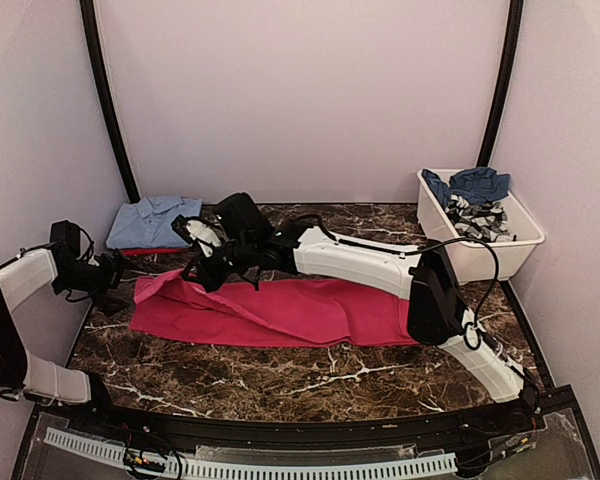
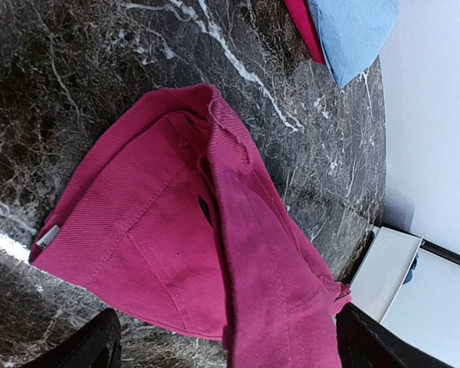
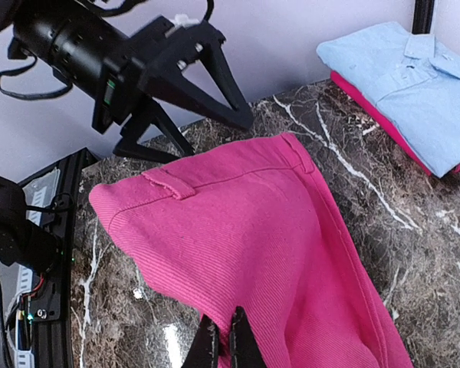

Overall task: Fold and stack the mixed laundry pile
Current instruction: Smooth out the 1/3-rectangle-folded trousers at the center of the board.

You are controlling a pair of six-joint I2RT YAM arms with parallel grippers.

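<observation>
Right gripper [image 3: 222, 341] pinched fully shut on the near edge of the pink trousers [image 3: 253, 230], black fingertips together at bottom centre of the right wrist view. Cloth drawn up off the table [image 3: 433, 253] in a hump, waistband and belt loop toward upper left.

Left gripper [image 2: 230, 349] spread wide and holding nothing, its fingers [image 2: 100, 345] in the two bottom corners of the left wrist view, the trousers' waist end lying between and beyond them.

Only from the right wrist: those open black jaws seen from the front at upper left, just past the waistband; contact with the cloth impossible to tell.

Only from the left wrist: stitched pocket [image 2: 149, 261] on the trousers' lower left part.

Only from overhead: full length of the trousers across the middle of the dark marble, legs running toward the right. White tub [image 1: 480, 258] at the right edge, with a dark blue garment [image 1: 472, 184] and a grey-and-white patterned garment [image 1: 477, 218] inside.

Light blue shirt [image 1: 152, 220] folded at upper left of the table, lying on a red folded piece [image 1: 150, 251], near the waist end.
</observation>
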